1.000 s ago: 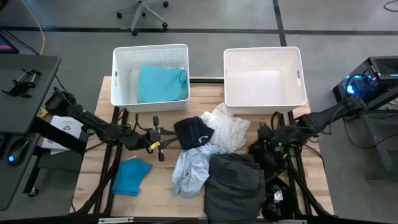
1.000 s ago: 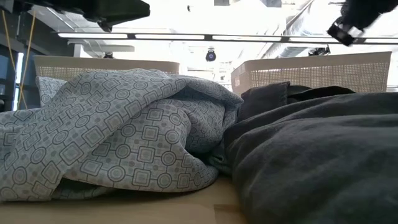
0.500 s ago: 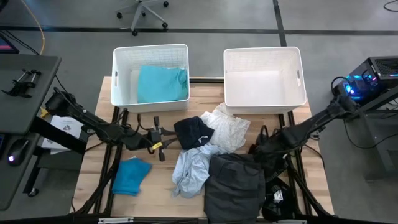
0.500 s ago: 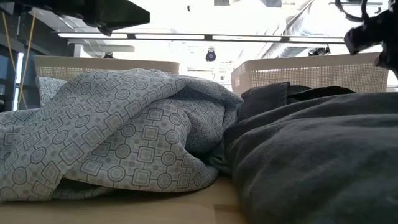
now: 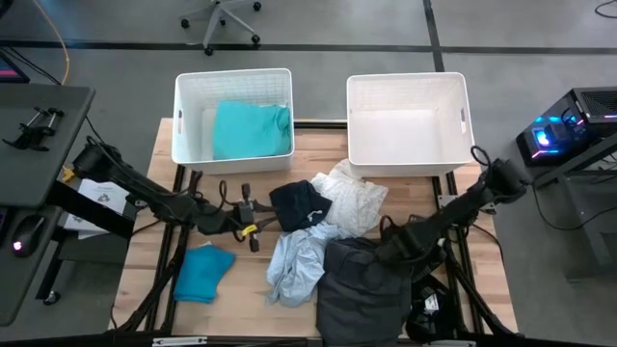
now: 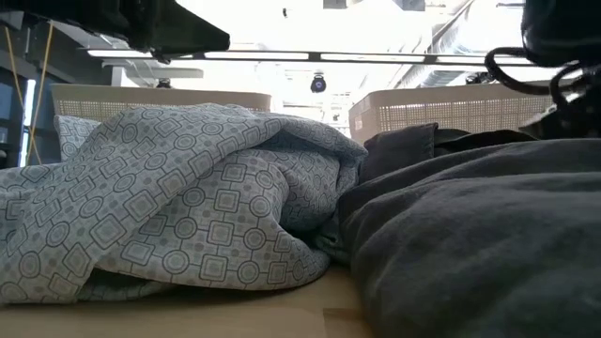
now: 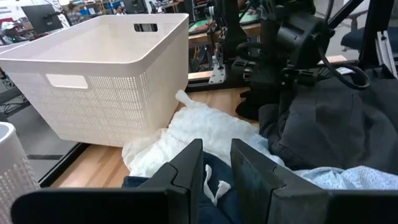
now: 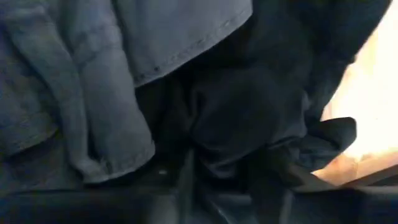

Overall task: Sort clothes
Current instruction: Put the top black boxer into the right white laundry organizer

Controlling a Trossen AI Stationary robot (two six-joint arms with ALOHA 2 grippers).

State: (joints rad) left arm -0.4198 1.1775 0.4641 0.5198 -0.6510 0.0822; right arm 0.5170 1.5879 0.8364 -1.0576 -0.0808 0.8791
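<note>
Where right hand (image 5: 386,253) meets dark grey garment (image 5: 362,289), fingers hidden.

Grey floor (image 5: 328,39), office chair (image 5: 222,21), bright ceiling lights (image 6: 282,53).

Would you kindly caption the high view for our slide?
Right gripper lowered onto the dark grey garment; left gripper beside the black one.

from overhead one camera looks straight down on my table (image 5: 255,299). a second sits at tabletop height, pressed close to the patterned pale blue garment (image 6: 178,207). my left wrist camera faces the right-hand white basket (image 7: 106,74); overhead shares that basket. my right wrist camera stares point-blank into dark grey fabric (image 8: 74,93).
</note>
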